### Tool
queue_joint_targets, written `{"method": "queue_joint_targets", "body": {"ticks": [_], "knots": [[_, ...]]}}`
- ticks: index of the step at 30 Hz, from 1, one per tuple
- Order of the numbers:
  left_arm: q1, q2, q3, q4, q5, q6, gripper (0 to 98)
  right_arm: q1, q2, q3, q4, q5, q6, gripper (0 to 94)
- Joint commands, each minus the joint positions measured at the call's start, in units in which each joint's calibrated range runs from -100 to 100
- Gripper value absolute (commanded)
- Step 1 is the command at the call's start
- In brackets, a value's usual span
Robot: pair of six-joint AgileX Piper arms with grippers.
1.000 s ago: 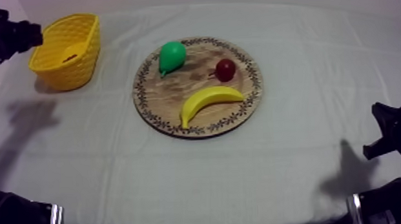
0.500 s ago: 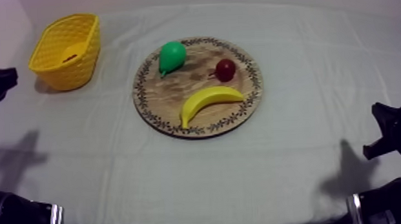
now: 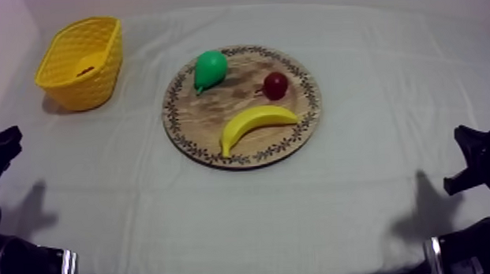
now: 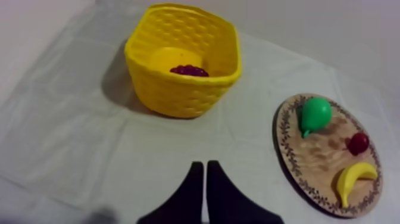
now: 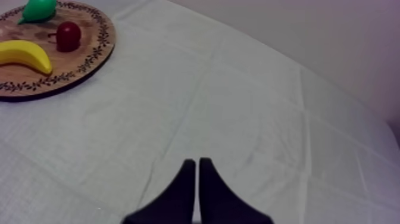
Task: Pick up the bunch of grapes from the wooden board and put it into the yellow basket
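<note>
Three fruits sit on the board, none touching another. The pear is at the far-left part, the small red fruit is to its right, and the banana lies across the near side w/ its curve arching toward the red fruit. The board lies flat on the cloth, approx mid-table, patterned rim showing all round.

You'll find the grapes off the board and down inside the basket, a dark purple clump against the yellow, seen just over the wall nearest your left arm. The basket stands upright at the far left of the table, well apart from the board.

Your L gripper is clenched on nothing. Its fingers are pressed together in a narrow wedge over bare cloth, aimed roughly at the basket but apart from it. In the top view it sits low at the left edge, its shadow on the cloth just beside it.

Your R gripper is also clenched and empty, fingers together over bare cloth, w/ the board well apart from it. The top view has it low at the right edge, shadow beside it on the cloth.
</note>
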State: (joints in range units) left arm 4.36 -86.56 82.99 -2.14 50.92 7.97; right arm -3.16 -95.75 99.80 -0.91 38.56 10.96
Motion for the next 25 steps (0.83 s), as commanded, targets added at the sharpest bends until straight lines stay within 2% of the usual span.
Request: {"method": "queue_joint_targets", "body": {"ticks": [1, 8, 12, 16, 25], "knots": [[-0.1, -2.9, 0.1, 0.53, 1.2, -6.3, 0.0, 0.0, 0.0, 0.0, 0.0, 0.0, 0.0, 0.3], [-0.6, -9.2, 1.5, 1.11, -0.2, -7.7, 0.0, 0.0, 0.0, 0.0, 0.0, 0.0, 0.0, 0.3], [-0.7, -12.2, 5.3, 1.16, -2.4, -7.0, 0.1, 0.0, 0.0, 0.0, 0.0, 0.0, 0.0, 0.3], [-0.6, -13.0, 11.9, 0.19, -9.4, -6.5, 0.2, 0.0, 0.0, 0.0, 0.0, -0.1, 0.0, 0.3], [-1.5, -13.3, 16.0, -0.05, -15.5, 1.8, 0.1, 0.0, 0.0, 0.0, 0.0, -0.1, 0.0, 0.3]]}}
